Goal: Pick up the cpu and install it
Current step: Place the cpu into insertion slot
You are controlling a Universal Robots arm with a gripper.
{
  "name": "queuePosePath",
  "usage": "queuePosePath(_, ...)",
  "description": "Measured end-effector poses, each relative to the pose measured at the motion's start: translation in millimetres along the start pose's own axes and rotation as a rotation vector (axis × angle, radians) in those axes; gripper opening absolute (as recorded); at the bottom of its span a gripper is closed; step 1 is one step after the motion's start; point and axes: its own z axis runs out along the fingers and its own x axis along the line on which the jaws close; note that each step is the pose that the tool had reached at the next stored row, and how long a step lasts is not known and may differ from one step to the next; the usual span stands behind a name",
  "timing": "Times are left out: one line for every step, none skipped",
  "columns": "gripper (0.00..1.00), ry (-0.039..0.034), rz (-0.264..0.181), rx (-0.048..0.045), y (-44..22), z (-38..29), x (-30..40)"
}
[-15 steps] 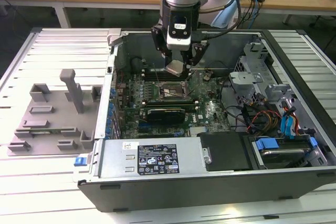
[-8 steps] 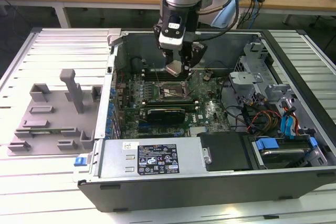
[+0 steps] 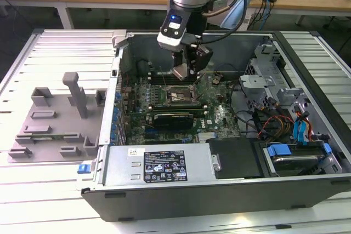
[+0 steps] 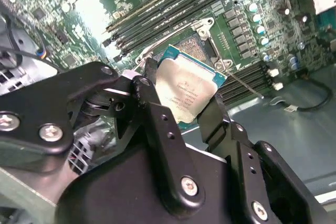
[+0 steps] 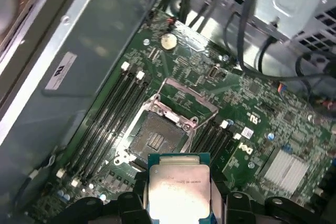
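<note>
The gripper (image 3: 184, 72) was clamped on the cpu (image 4: 190, 88), hanging above the open socket (image 5: 155, 138) inside the computer case (image 3: 219, 197)

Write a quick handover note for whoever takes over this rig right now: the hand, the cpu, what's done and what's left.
Hand: shut on the cpu, gripping it by two opposite edges, with the metal top facing the wrist cameras.
Cpu: held in the air inside the open computer case, over the motherboard. It is close to the socket but not touching it.
Done: the cpu is picked up and sits above the board.
Left: the socket is empty and its retention frame looks swung open. The cpu is not yet seated.
</note>
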Motion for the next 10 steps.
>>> queuePosePath(0.55, -0.0002, 0.038, 0.0013, 0.0, 0.2, 0.0)
queuePosePath(0.55, -0.0004, 0.079, 0.0026, 0.0, 0.3, 0.0)
queuePosePath(0.55, -0.0007, 0.115, 0.0039, 0.0, 0.4, 0.0)
queuePosePath(0.55, -0.0008, 0.146, 0.0050, 0.0, 0.6, 0.0)
queuePosePath(0.55, -0.0009, 0.174, 0.0059, 0.0, 0.7, 0.0)
queuePosePath(0.55, -0.0010, 0.194, 0.0066, 0.0, 0.8, 0.0)
queuePosePath(0.55, -0.0011, 0.210, 0.0071, 0.0, 0.9, 0.0)
queuePosePath(0.55, -0.0013, 0.249, 0.0085, 0.0, 1.0, 0.0)
queuePosePath(0.55, -0.0015, 0.283, 0.0096, 0.0, 1.2, 0.0)
queuePosePath(0.55, -0.0017, 0.318, 0.0109, 0.0, 1.4, 0.0)
